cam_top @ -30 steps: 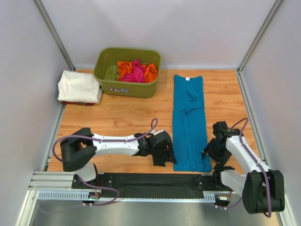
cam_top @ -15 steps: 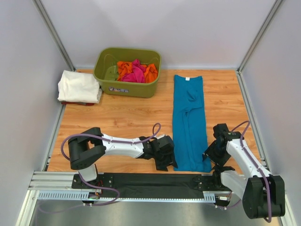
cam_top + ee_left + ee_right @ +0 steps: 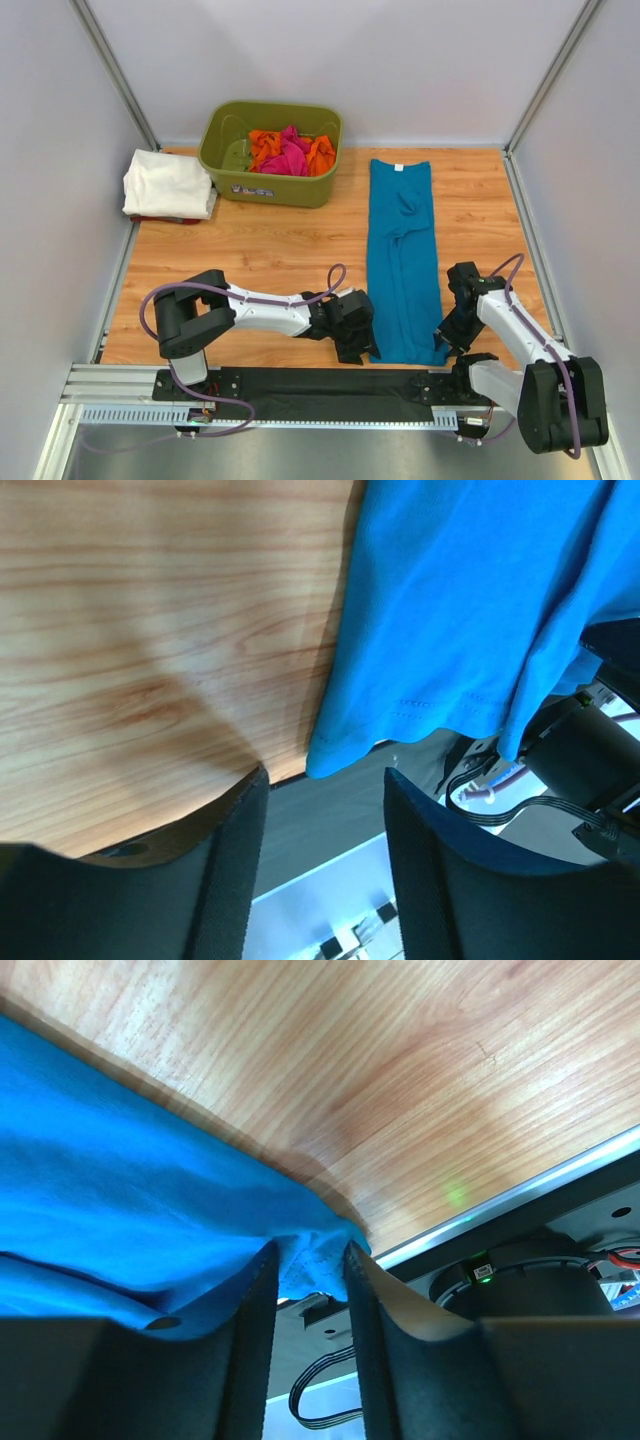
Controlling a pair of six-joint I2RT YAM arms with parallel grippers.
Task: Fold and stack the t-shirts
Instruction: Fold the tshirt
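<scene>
The teal-blue t-shirt (image 3: 402,260) lies folded into a long narrow strip on the right of the table, collar at the far end. My left gripper (image 3: 360,345) is open at the shirt's near-left corner. That corner (image 3: 335,755) sits just ahead of the gripper (image 3: 325,795), not between the fingers. My right gripper (image 3: 447,338) is at the near-right corner. In the right wrist view the jaws (image 3: 308,1265) are narrowed on the bunched hem (image 3: 310,1250), and cloth touches both fingers. A folded white t-shirt (image 3: 168,183) lies at the far left. Pink and orange shirts (image 3: 290,152) are heaped in the tub.
The olive-green tub (image 3: 270,188) stands at the back, left of centre. Something red (image 3: 150,217) shows under the white shirt. A black rail (image 3: 320,385) runs along the table's near edge below both grippers. Grey walls close in both sides and the back.
My left gripper has slid right and nearer, up to the teal shirt's near-left corner. The right jaws have narrowed around the hem at the near-right corner.
</scene>
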